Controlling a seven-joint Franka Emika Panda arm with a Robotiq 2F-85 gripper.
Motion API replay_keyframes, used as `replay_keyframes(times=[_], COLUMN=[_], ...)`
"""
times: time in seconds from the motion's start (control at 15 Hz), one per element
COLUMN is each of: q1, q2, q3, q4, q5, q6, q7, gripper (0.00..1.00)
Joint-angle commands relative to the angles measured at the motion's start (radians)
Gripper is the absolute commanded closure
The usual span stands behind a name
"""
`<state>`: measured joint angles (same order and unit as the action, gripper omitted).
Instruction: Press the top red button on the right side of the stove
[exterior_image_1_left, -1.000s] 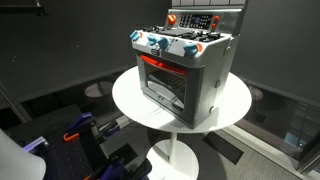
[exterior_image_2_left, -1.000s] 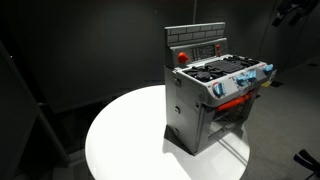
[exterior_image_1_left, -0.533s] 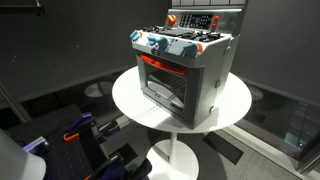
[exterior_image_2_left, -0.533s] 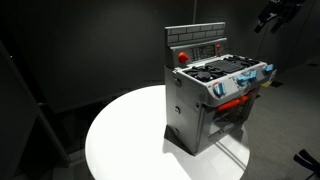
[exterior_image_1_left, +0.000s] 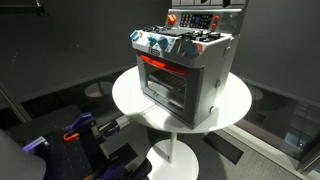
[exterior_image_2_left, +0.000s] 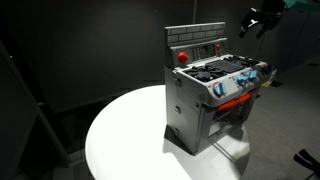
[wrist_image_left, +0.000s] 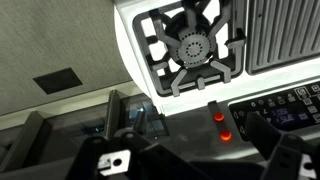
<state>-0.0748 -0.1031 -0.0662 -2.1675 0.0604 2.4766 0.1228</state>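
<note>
Grey-silver stove (exterior_image_1_left: 188, 75) stands upright mid-counter (exterior_image_1_left: 128, 100). It has a red-trimmed oven door, blue-white knobs along the front edge and a dark display on the back panel. Press not done yet: gripper (exterior_image_2_left: 255, 24) hangs in the air off to the side of the back panel, well apart from it, touching nothing. Wrist view looks down on a burner (wrist_image_left: 190, 45) and a red button (wrist_image_left: 217, 117), with a second red button (wrist_image_left: 227, 135) just beside it. Can't tell which is the target. Jaws: spread open. Left to do, I'd say: line up, close in, push.
</note>
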Motion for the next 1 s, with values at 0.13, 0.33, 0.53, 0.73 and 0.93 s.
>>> replay_keyframes(times=[0.13,0.33,0.53,0.73,0.93], q1=[0.001,0.007,0.013,0.017,0.019], q2=[0.13,0.187,0.233,0.271,0.301], q3=[0.004,0.001,-0.002,-0.003,-0.005], q4=[0.137,0.191,0.24,0.284,0.324], q5=[-0.022,-0.018,-0.019,-0.016,-0.013], q6=[-0.029,-0.058,-0.086,-0.115,-0.139], q7=[0.096,0.113,0.123,0.127,0.129], gripper=[0.0,0.0,0.0,0.0,0.0])
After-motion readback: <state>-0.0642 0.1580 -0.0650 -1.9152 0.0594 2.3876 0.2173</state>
